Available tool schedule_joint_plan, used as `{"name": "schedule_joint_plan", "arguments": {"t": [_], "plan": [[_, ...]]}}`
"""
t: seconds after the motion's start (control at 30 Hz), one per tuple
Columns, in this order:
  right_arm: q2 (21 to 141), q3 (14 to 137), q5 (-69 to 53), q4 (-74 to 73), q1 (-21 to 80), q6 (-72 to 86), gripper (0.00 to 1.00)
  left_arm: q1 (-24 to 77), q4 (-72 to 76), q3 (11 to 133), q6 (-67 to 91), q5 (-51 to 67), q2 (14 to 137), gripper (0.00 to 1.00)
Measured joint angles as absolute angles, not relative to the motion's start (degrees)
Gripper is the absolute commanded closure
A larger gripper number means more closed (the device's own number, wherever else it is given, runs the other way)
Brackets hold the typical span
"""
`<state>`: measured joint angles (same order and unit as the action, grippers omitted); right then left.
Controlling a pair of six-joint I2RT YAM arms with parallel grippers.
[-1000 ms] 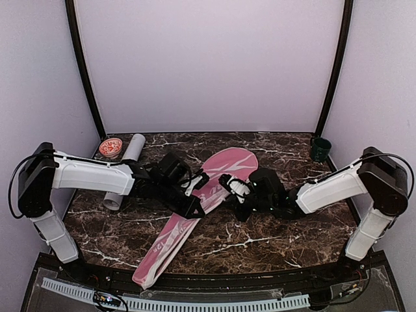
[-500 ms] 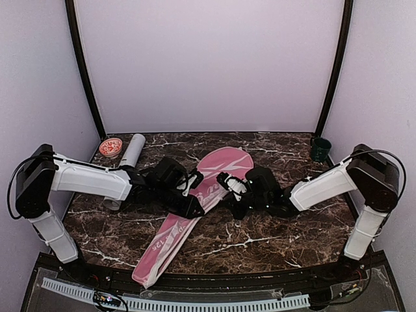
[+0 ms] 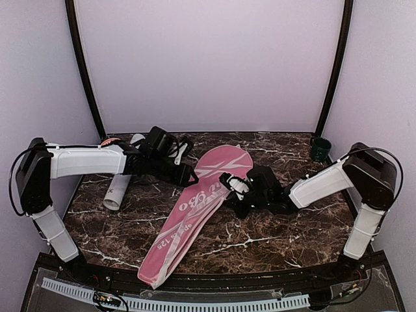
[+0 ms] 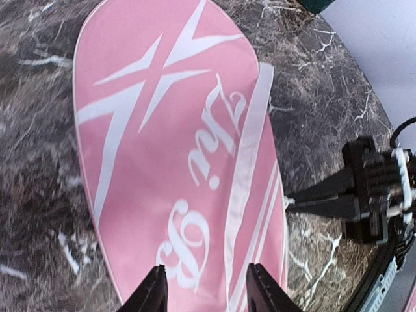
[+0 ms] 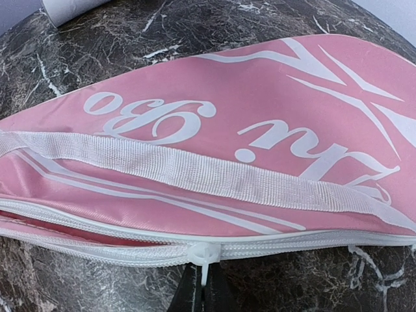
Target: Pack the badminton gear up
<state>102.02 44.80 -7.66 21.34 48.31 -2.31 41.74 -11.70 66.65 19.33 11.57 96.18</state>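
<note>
A dark marble worktop carries a long pink racket bag lying diagonally, a white cardboard tube at left, a green cup far right.

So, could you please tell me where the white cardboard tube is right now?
In the top view the white cardboard tube lies at the far left of the table, passing under the left arm, with the pink bag to its right.

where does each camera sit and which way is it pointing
Top external: above, behind the bases, looking down on the table; left arm, right arm show.
Left wrist: over the pink racket bag, looking down its wide end; own open fingers at bottom edge.
Right wrist: low beside the bag's zip; own fingers shut on the zipper pull.
Shared: both wrist views see the bag's white strap.
</note>
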Motion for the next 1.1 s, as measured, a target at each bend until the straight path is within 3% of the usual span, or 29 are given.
{"name": "schedule_joint_plan", "arguments": {"t": [0.37, 0.73, 1.1], "plan": [[102.89, 44.77, -7.62, 22.11, 48.34, 0.34, 1.00, 42.22, -11.77, 83.96, 17.12, 16.80, 118.17, 0.70], [103.02, 44.56, -7.70, 23.11, 48.77, 1.65, 1.00, 43.03, -13.87, 90.32, 19.22, 17.23, 124.97, 0.71], [102.85, 41.69, -7.51, 24.12, 53.87, 4.99, 1.00, 42.72, -14.81, 93.67, 23.46, 17.23, 128.25, 0.78]]}}
